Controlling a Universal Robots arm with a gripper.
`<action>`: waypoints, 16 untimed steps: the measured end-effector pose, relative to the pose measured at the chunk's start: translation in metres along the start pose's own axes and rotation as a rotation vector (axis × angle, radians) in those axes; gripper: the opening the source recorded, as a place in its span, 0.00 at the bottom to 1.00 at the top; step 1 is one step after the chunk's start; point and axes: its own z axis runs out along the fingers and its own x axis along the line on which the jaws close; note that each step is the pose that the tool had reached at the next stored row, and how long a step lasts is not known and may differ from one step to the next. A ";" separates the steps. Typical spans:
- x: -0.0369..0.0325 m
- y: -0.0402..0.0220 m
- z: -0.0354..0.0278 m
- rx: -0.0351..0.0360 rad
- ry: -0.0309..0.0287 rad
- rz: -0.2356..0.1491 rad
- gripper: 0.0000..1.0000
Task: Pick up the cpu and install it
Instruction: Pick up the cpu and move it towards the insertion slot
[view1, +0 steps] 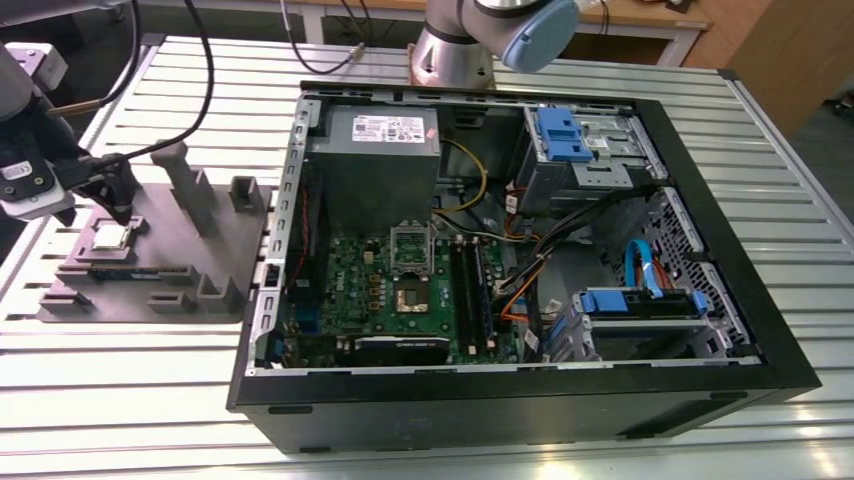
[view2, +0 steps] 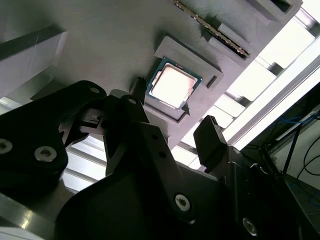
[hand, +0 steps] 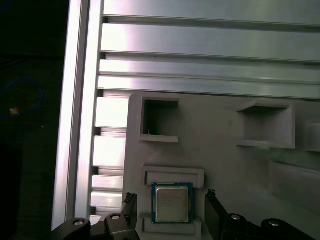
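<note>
The cpu (view1: 110, 237) is a small square chip with a shiny metal top. It lies flat in a shallow pocket of the grey fixture block (view1: 174, 250) at the exterior view's left. My gripper (view1: 115, 207) hangs just above it, open. Both wrist views show the cpu (view2: 172, 87) (hand: 172, 202) between my two black fingers (view2: 210, 140) (hand: 213, 212), one on each side, with gaps to the chip's edges. The gripper (view2: 173, 102) (hand: 170, 196) holds nothing.
An open computer case (view1: 747, 300) lies on the slatted metal table (view1: 120, 400), at the exterior view's right of the fixture. Its motherboard socket (view1: 411, 297) sits by the open frame (view1: 411, 248). Cables and blue drive cages (view1: 574, 140) crowd the case. A memory stick (view2: 210, 27) lies on the fixture.
</note>
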 end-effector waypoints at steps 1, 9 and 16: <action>0.0000 -0.0001 0.0010 0.0006 0.0003 0.000 0.65; 0.0002 -0.0016 0.0105 0.0013 0.0006 0.005 0.65; 0.0001 -0.0036 0.0134 0.0103 0.0005 0.005 0.65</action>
